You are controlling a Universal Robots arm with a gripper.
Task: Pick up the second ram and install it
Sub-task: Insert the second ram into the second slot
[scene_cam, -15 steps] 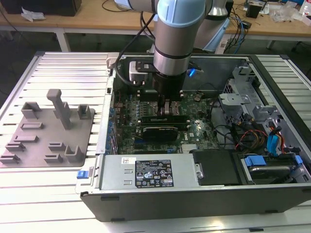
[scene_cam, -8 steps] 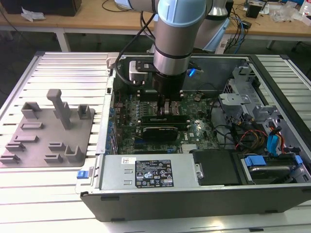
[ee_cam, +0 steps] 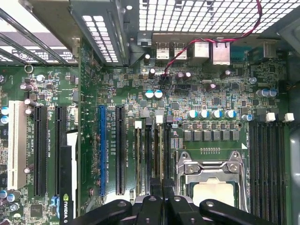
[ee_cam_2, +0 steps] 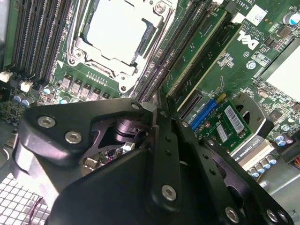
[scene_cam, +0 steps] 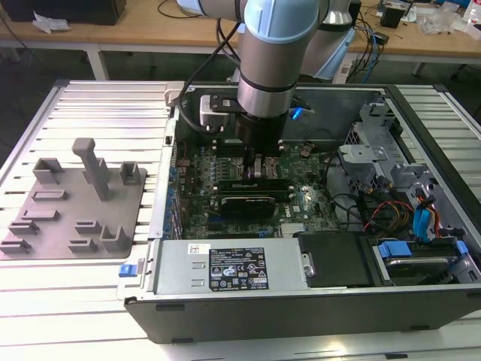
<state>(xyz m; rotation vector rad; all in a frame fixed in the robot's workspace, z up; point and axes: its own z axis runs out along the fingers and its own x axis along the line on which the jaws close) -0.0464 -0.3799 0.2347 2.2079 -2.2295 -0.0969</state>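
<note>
The black two-finger gripper (scene_cam: 256, 167) of the grey arm hangs low over the green motherboard (scene_cam: 301, 199), in the middle of the exterior view, inside the open dark computer case (scene_cam: 301, 308). In the second wrist view its jaws stand together, with only a hairline between them. I cannot tell whether a thin board is pinched there.

A long thin green circuit-board stick (ee_cam_2: 199, 54) stands on edge in a slot just beside the fingertips (ee_cam_2: 151, 108), next to the square metal processor socket (ee_cam_2: 117, 33). In the exterior view it lies directly under the gripper. I cannot say whether this is the second ram or the other one. The grey plastic holder tray (scene_cam: 52, 218), at the left of the exterior view, carries no stick.

In my judgement the pick-up is done and the seating in the slot is in hand. This step calls for a straight, even press into the slot, with no tilt.
</note>
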